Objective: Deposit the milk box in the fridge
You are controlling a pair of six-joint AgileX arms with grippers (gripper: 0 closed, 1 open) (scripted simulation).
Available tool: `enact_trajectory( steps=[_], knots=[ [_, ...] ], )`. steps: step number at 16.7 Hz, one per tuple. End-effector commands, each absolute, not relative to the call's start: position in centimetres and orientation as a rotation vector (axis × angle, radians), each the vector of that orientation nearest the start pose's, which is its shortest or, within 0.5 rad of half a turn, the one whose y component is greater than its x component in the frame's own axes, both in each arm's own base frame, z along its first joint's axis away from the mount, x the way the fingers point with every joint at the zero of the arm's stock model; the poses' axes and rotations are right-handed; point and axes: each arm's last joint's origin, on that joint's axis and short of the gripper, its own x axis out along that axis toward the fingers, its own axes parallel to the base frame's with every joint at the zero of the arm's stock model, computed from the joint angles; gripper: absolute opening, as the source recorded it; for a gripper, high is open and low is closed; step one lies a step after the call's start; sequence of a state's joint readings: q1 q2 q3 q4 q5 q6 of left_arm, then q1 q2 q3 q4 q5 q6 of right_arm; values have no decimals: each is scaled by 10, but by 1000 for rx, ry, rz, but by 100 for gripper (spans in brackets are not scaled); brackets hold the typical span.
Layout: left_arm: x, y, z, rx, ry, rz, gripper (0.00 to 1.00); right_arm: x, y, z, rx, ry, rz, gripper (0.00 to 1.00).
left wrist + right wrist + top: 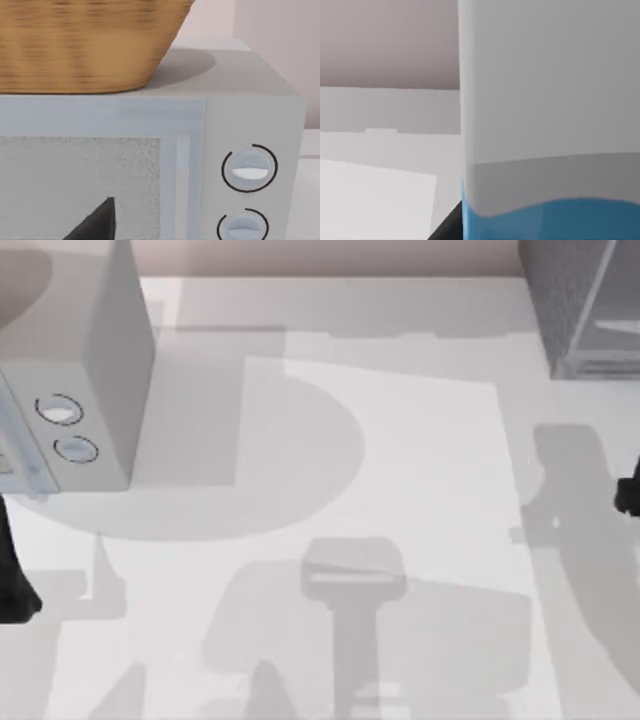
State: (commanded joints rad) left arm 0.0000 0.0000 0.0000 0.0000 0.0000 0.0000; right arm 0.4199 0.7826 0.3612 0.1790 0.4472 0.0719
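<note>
A basket (85, 45) sits on the dialled box (90, 370) at the table's (400, 490) left; the fridge (580, 300) stands far right.

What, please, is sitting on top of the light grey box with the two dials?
A woven basket rests on the box's top. Its inside cannot be seen, so any contents stay hidden.

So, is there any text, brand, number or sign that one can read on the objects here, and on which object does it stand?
None can be read.
Milk box: plain white and blue faces, no print.
Microwave: two round dials, each with a dark arc, no numbers or words.
Wicker basket and fridge: no labels.
</note>
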Motion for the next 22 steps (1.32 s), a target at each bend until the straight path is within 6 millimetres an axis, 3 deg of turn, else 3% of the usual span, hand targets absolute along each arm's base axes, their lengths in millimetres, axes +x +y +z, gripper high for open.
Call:
enact_trajectory(
  steps=[3, 7, 13, 19, 22],
  knots=[
    [106, -1, 160, 0, 0, 0, 100, 136, 24, 212, 30, 125, -43, 0],
    [106, -1, 160, 0, 0, 0, 100, 111, 6, 189, 39, 20, -22, 0],
    [106, -1, 160, 0, 0, 0, 100, 106, -1, 160, 0, 0, 0, 0],
    [106, -1, 160, 0, 0, 0, 100, 106, -1, 162, 2, -1, 3, 0],
    [106, -1, 160, 0, 0, 0, 100, 110, -1, 177, 0, -18, 10, 0]
  ],
)
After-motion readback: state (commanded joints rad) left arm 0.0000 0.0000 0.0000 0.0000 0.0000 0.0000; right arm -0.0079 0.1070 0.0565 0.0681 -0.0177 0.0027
